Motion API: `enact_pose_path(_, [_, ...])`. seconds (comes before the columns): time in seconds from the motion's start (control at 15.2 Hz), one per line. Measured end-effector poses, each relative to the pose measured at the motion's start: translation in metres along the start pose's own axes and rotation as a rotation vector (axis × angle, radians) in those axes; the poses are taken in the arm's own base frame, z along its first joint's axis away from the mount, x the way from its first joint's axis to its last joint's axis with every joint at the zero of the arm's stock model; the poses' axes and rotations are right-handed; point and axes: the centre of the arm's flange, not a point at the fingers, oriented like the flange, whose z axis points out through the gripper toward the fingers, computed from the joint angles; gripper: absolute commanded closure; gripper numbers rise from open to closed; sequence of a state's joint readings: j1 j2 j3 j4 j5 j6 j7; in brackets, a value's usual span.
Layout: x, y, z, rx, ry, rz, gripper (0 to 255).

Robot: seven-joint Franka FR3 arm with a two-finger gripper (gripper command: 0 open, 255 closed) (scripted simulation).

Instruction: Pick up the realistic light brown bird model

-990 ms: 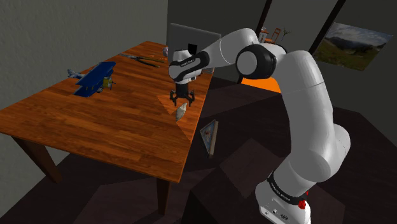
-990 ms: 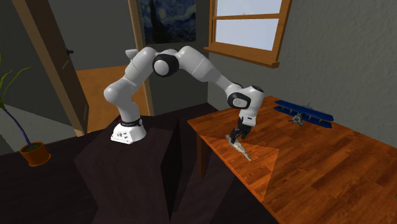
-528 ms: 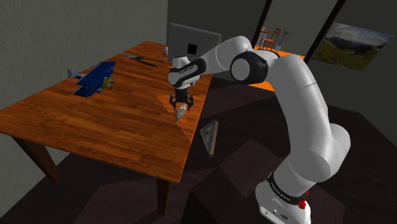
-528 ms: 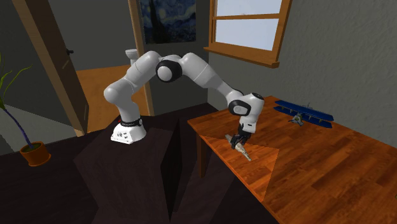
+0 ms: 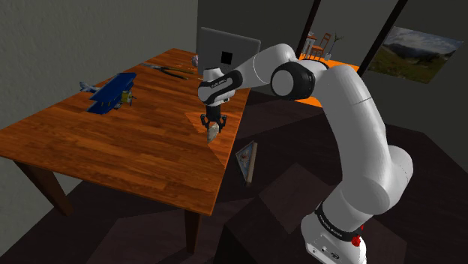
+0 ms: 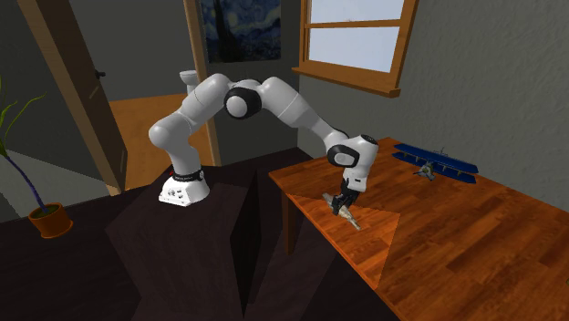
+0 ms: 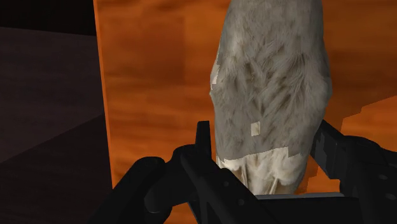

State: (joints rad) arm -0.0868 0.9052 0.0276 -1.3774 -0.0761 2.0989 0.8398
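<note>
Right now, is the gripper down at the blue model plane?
No, the gripper is down on the grey-brown bird model, well apart from the blue model plane.

Gripper (image 7: pixel 264 143) closed on a feathered bird model (image 7: pixel 270 83) above a wooden tabletop (image 7: pixel 146 76).

The two black fingers (image 7: pixel 205 149) press against opposite flanks of the bird model, both touching it. The model is mottled grey-beige with a fine feather texture, paler cream at the end nearest the hand, and it stretches away from the gripper. Beneath it lies glossy orange-brown wood. A brighter orange patch (image 7: pixel 375 118) shows just outside one finger. Outside the other finger runs the tabletop's straight edge, with dark floor (image 7: pixel 44 108) beyond it.
</note>
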Motion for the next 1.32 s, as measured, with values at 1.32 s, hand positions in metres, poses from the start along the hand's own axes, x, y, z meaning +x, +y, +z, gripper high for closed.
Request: enact_pose_path(1.32, [-0.008,0.012,-0.075,0.0,0.0,0.0,255])
